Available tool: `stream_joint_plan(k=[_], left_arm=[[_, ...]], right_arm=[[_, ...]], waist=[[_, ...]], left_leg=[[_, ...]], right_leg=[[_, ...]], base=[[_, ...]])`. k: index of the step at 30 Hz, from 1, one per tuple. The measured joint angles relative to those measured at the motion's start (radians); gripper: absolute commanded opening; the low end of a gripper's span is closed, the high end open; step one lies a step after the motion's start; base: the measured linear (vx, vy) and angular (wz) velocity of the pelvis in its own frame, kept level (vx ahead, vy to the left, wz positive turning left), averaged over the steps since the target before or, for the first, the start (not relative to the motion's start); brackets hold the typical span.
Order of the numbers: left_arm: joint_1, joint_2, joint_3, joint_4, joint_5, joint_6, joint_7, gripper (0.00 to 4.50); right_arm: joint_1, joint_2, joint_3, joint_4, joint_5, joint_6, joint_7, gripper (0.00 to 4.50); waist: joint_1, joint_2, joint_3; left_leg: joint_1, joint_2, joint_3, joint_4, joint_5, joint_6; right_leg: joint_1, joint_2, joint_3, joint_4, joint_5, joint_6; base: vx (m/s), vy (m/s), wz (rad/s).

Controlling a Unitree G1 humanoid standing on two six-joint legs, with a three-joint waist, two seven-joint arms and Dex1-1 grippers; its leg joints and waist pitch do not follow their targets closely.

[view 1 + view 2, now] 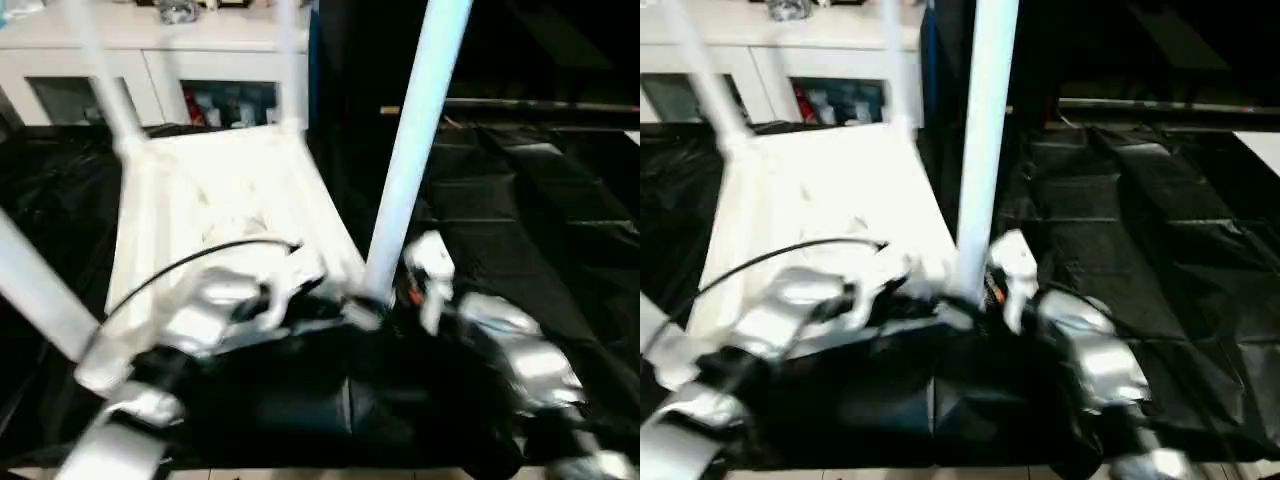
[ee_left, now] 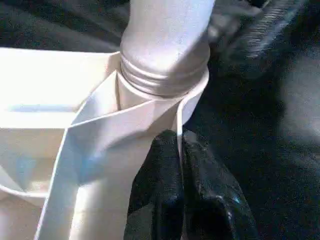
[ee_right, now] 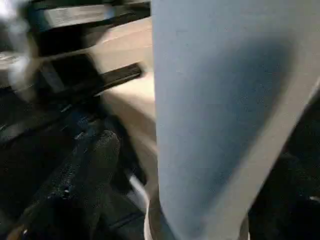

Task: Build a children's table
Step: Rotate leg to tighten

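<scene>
The left gripper (image 2: 181, 165) pinched the white plastic tabletop's raised rim (image 2: 125, 117) beside the white tapered tube leg (image 1: 415, 140); whether the right gripper's fingers stood apart, I cannot tell.

Black sheet (image 1: 520, 230) under upturned table top (image 1: 230, 200).

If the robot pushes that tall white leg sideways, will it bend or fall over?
Probably not bend: the leg looks like a stiff, thick tube. It likely won't topple either, since its threaded end sits in the corner socket of the table top. The whole upside-down table might slide instead, though the left claw pinches its rim.
</scene>
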Motion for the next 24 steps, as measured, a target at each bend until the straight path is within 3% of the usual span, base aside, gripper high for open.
stream_joint_plan(k=[7, 8, 11, 18, 24], left_arm=[[0.02, 0.045, 0.0, -0.039, -0.028, 0.035, -0.093, 0.0], [0.02, 0.046, 0.0, -0.04, -0.028, 0.037, -0.094, 0.0], [0.023, 0.05, 0.0, -0.05, -0.028, 0.045, -0.095, 0.0], [0.025, 0.05, 0.0, -0.057, -0.028, 0.055, -0.095, 0.0], [0.025, 0.05, 0.0, -0.057, -0.028, 0.058, -0.095, 0.0]], right_arm=[[0.001, -0.031, 0.03, 0.014, -0.023, -0.004, 0.052, 3.85], [0.0, -0.03, 0.03, 0.017, -0.024, -0.004, 0.052, 3.58], [-0.005, -0.029, 0.032, 0.019, -0.024, -0.001, 0.054, 3.48], [-0.007, -0.024, 0.05, 0.028, -0.028, -0.001, 0.059, 2.74], [-0.007, -0.023, 0.051, 0.028, -0.028, -0.002, 0.061, 2.53]], waist=[[0.0, -0.005, 0.003], [0.0, -0.005, 0.003], [0.001, -0.005, 0.003], [0.001, -0.005, 0.003], [0.001, -0.006, 0.003]], left_leg=[[-0.001, 0.0, 0.001, 0.002, 0.0, 0.0], [-0.001, 0.0, 0.001, 0.002, 0.0, 0.0], [-0.001, 0.0, 0.001, 0.001, 0.0, 0.0], [-0.001, 0.0, 0.001, 0.001, 0.0, 0.0], [-0.001, 0.0, 0.001, 0.001, 0.0, 0.0]], right_leg=[[-0.001, 0.0, 0.002, -0.001, 0.0, 0.0], [-0.001, 0.0, 0.002, -0.001, 0.0, 0.0], [-0.001, 0.0, 0.002, -0.001, -0.001, 0.001], [-0.001, 0.0, 0.002, -0.001, -0.001, 0.001], [-0.001, 0.0, 0.002, -0.001, -0.001, 0.001]], base=[[0.0, 0.0, 0.0], [0.0, 0.0, 0.0], [0.0, 0.0, 0.0], [0.0, 0.0, 0.0], [0.0, 0.0, 0.0]])
